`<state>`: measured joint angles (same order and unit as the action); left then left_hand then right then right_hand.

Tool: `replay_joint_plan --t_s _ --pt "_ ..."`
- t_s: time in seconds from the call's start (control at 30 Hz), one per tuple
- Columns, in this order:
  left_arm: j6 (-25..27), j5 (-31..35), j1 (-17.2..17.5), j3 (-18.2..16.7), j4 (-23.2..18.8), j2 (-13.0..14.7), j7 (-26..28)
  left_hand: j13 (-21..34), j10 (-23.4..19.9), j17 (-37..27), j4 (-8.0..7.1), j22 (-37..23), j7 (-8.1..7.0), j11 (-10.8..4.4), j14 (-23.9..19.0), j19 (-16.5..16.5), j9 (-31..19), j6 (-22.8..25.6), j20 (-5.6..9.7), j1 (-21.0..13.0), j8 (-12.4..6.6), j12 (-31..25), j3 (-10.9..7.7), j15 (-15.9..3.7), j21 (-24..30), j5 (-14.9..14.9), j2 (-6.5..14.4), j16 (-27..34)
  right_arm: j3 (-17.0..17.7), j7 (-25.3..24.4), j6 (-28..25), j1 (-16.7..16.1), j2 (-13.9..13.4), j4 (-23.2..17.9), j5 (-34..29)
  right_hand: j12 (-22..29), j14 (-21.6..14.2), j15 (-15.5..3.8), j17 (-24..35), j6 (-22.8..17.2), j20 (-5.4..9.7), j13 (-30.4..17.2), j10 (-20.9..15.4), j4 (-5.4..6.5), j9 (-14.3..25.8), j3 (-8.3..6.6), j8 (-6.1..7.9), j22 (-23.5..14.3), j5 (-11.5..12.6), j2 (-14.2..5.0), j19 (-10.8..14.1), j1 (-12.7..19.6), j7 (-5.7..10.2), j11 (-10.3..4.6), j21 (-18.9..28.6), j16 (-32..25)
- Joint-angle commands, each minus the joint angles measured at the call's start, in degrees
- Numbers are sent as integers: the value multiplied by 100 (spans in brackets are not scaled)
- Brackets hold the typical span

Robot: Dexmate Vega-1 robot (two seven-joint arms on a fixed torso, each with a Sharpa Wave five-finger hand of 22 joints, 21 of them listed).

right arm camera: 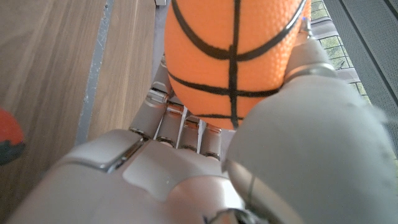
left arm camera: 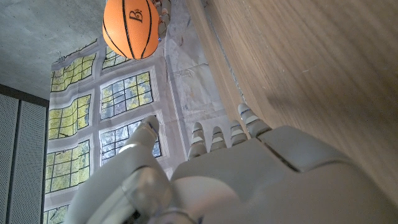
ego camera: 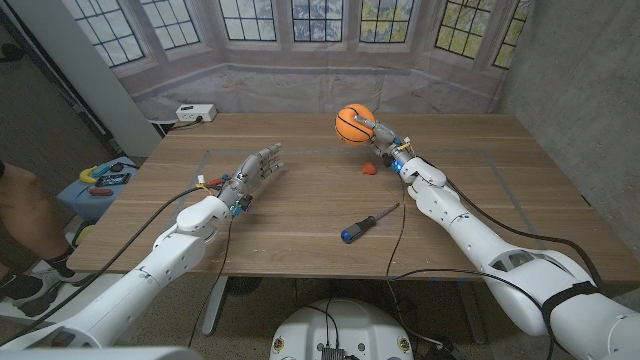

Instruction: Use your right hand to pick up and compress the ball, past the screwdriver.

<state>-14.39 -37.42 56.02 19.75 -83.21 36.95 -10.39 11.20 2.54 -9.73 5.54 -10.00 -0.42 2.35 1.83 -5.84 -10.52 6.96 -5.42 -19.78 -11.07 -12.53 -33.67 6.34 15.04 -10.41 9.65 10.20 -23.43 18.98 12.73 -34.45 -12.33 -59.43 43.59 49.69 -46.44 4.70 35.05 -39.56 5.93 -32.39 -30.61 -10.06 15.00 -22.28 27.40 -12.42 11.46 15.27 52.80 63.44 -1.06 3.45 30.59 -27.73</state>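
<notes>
Head view, near to far: the screwdriver [ego camera: 369,222] lies on the table [ego camera: 300,235]; the left hand [ego camera: 252,172] waits with fingers apart, holding nothing; beyond, the right hand [ego camera: 381,134] grips the ball [ego camera: 353,124] lifted clear of the wood. The ball is a small orange basketball — probably light, soft and pebbled. It is best squeezed across its middle, thumb opposite fingers [right arm camera: 180,118].

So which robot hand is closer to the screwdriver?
Probably the right. The right hand is up past the screwdriver, holding the ball above the table. The left hand waits off to the screwdriver's other side, a bit farther away.
</notes>
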Motion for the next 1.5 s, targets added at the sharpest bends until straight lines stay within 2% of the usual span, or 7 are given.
replay_joint_plan --t_s 0.03,0.43,0.8,1.0,1.1,1.3,1.5 --pt "-4 -51 163 -105 -110 71 79 19 -41 -14 32 -23 -6 3 -59 -58 -10 32 -18 -68 -18 -31 0 18 -25 -13 11 50 -4 -275 -111 38 112 67 70 297 -1220 -1842 132 -559 487 49 -1195 -3 12 0 79 -50 59 -1293 183 1459 399 -1046 124 97" --pt "47 -72 276 -163 -292 68 247 19 -62 -15 40 -25 -9 -1 -78 -80 -10 36 -13 -78 -9 -35 1 22 -34 -14 12 49 64 -290 -352 32 75 41 219 260 -1461 -1839 97 -897 575 287 -1584 33 -7 59 186 -118 106 -1221 289 1636 404 -1097 478 316" --pt "103 -49 279 -125 -370 51 279 20 -66 -20 34 -26 -10 -3 -82 -90 -10 37 -20 -71 -2 -33 8 16 -46 -13 9 47 70 36 -540 10 -154 -133 298 3 -1442 -1843 66 -504 461 424 -1259 127 -44 161 -32 -103 117 -1255 -72 1585 288 -969 645 621" --pt "131 -54 341 -146 -466 85 318 20 -60 -21 34 -26 -7 -2 -82 -94 -10 40 -17 -70 0 -29 9 20 -52 -13 7 44 59 389 -560 71 -183 -12 372 -307 -1162 -1797 -88 -213 335 684 -1038 268 -118 406 -237 38 49 -1266 -222 1200 202 -775 706 924" --pt "131 -51 359 -162 -498 107 327 20 -61 -22 32 -27 -8 2 -80 -93 -10 38 -21 -69 2 -28 9 23 -56 -13 9 43 49 540 -578 100 -189 31 399 -505 -937 -1720 -184 -61 242 842 -892 378 -151 562 -362 115 37 -1232 -331 834 99 -686 706 1098" --pt "124 -58 381 -175 -516 123 314 20 -62 -22 35 -27 -11 -7 -79 -97 -10 38 -16 -71 6 -26 9 30 -64 -14 7 39 19 848 -617 190 -205 144 427 -763 -611 -1646 -302 206 111 1008 -640 467 -193 679 -551 174 45 -1200 -503 469 17 -507 662 1306" --pt "119 -61 320 -150 -452 113 233 20 -57 -23 32 -28 -14 -5 -79 -102 -9 30 -16 -70 12 -22 9 28 -71 -14 10 38 22 1037 -626 239 -202 207 457 -965 -411 -1554 -368 374 7 1116 -417 505 -221 739 -673 197 45 -1178 -627 257 -34 -441 617 1410"
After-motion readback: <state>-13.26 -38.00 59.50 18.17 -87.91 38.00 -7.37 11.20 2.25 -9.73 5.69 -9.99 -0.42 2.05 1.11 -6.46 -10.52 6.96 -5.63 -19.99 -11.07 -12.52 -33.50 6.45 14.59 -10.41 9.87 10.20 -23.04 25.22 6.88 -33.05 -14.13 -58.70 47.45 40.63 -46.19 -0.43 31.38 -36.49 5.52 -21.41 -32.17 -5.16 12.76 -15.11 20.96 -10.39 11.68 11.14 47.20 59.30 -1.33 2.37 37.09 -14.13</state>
